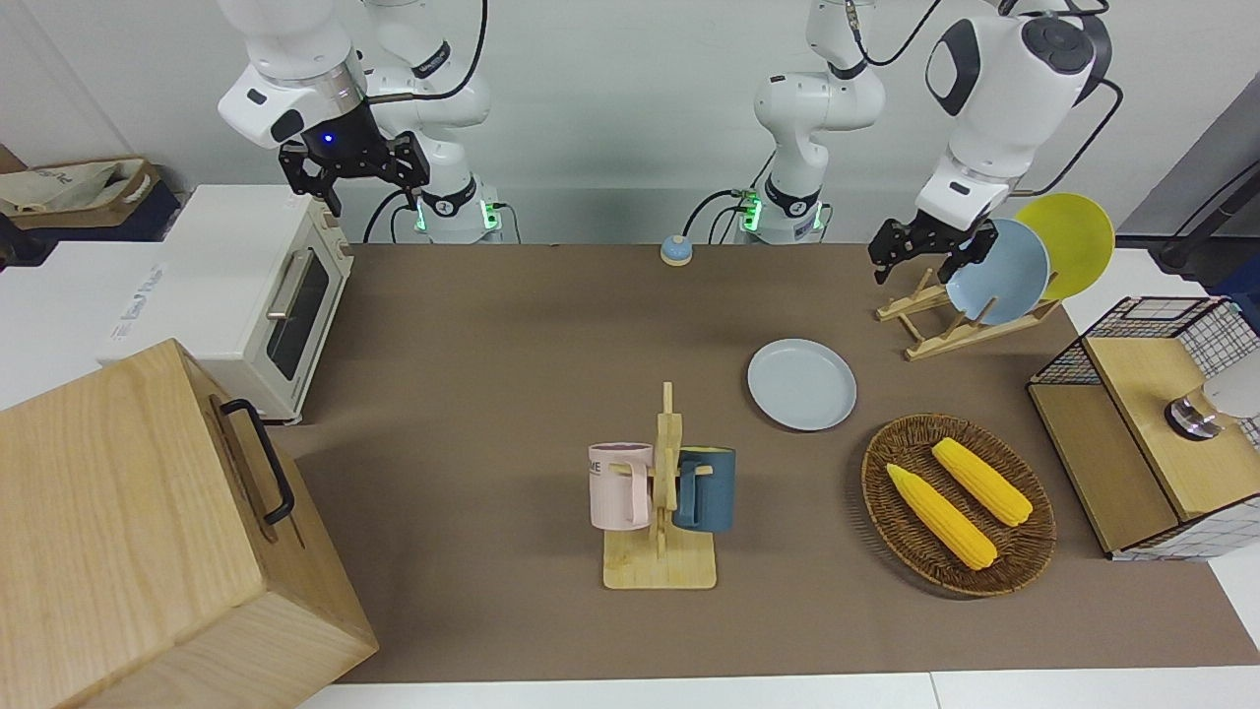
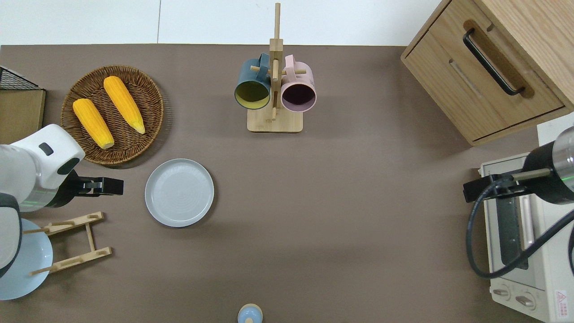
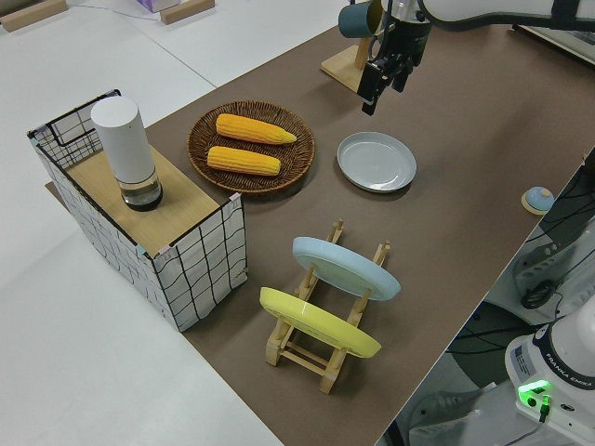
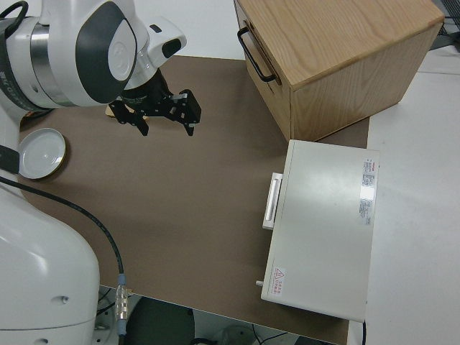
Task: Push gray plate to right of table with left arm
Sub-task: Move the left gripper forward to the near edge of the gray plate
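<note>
Brown matting covers the long table (image 1: 512, 325), where two white robot arms stand at one edge. At the left arm's end, the left gripper (image 2: 107, 186) hangs in the air with its black fingers parted and holding nothing. Seen from overhead, it is over bare mat just beside the gray plate (image 2: 179, 192), toward the left arm's end of the table, not touching it. The plate lies flat on the mat, near the wicker basket (image 2: 148, 85) with two corn cobs (image 2: 123, 104) and nearer to the robots than that basket.

From the front, the gripper (image 1: 923, 252) appears before the sky-blue plate (image 1: 1014, 281) leaning in the wooden rack (image 1: 935, 335), with a yellow plate (image 1: 1078, 236) beside it; the left side view instead shows it (image 3: 376, 86) raised clear of the gray plate (image 3: 376, 161). Farther along stands a mug stand (image 2: 274, 121) bearing a dark blue mug (image 2: 252, 87) and a pink mug (image 2: 299, 89). The right arm is parked, its gripper (image 1: 356, 169) open and empty.
</note>
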